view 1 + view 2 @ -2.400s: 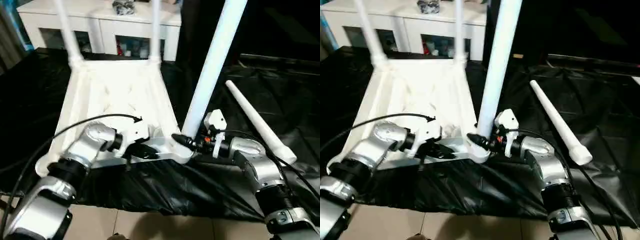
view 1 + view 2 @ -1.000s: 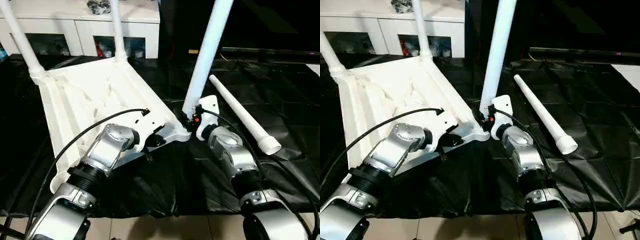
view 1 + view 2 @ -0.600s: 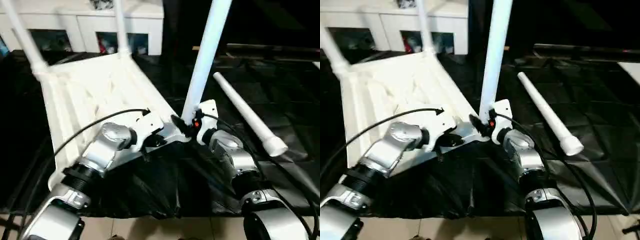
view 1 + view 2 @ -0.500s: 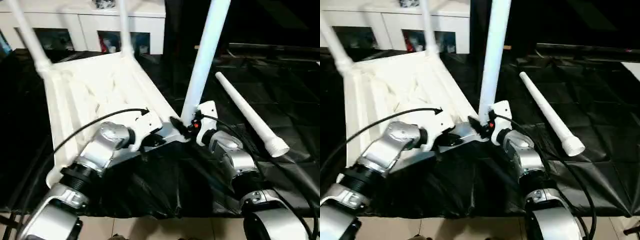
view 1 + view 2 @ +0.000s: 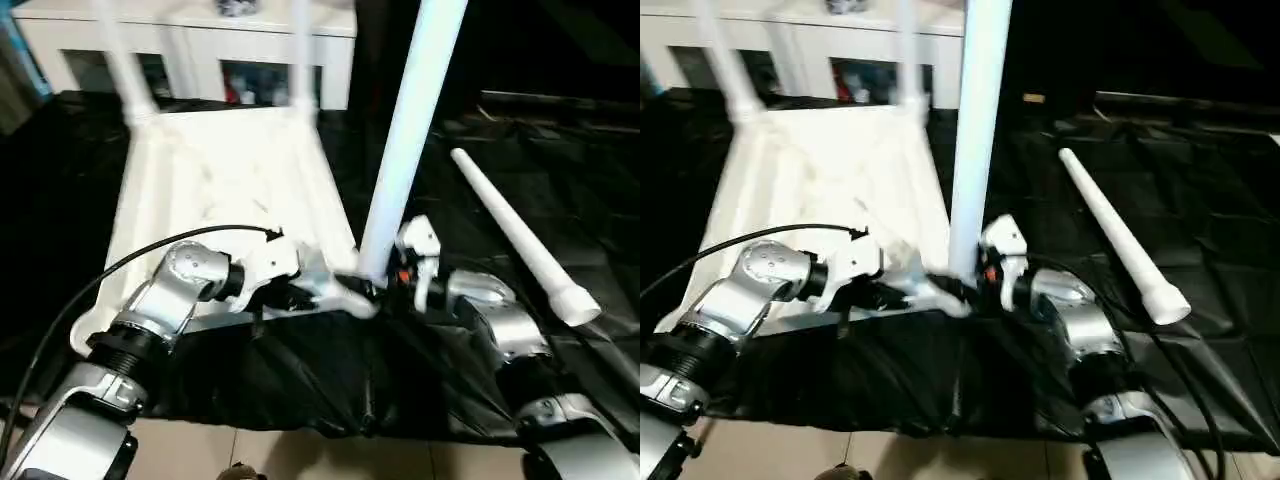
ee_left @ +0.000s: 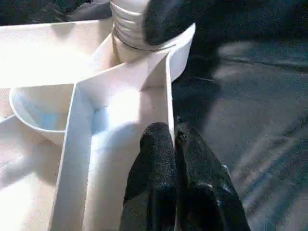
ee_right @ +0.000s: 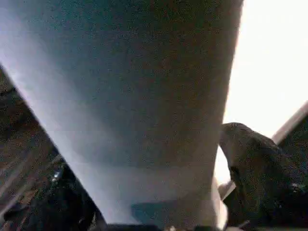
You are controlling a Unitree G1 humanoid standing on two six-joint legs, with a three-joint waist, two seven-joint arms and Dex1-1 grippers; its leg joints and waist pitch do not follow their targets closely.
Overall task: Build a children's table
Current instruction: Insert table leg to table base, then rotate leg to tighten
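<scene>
I see the tabletop (image 5: 225,180) lying upside down across the left and centre of the head views, its ribbed white plastic underside facing up on a black crinkled sheet (image 5: 560,200). Two legs (image 5: 120,60) stand in the round sockets at its far corners, toward the upper left of the frame. A third leg (image 5: 410,120), a smooth white tube, rises from the near right corner socket at frame centre. The fourth leg (image 5: 520,240) lies loose on the sheet at right, well apart from the tabletop, its wide ribbed end nearest me. My left gripper (image 6: 174,144) is clamped on the thin rim wall of the tabletop just beside that near corner socket, one black finger on each side of the wall. My right gripper (image 7: 144,202) is closed around the base of the third leg, with its fingers (image 7: 250,163) pressed against the tube. A white cabinet (image 5: 200,50) with glass doors stands along the top edge, beyond the tabletop.
</scene>
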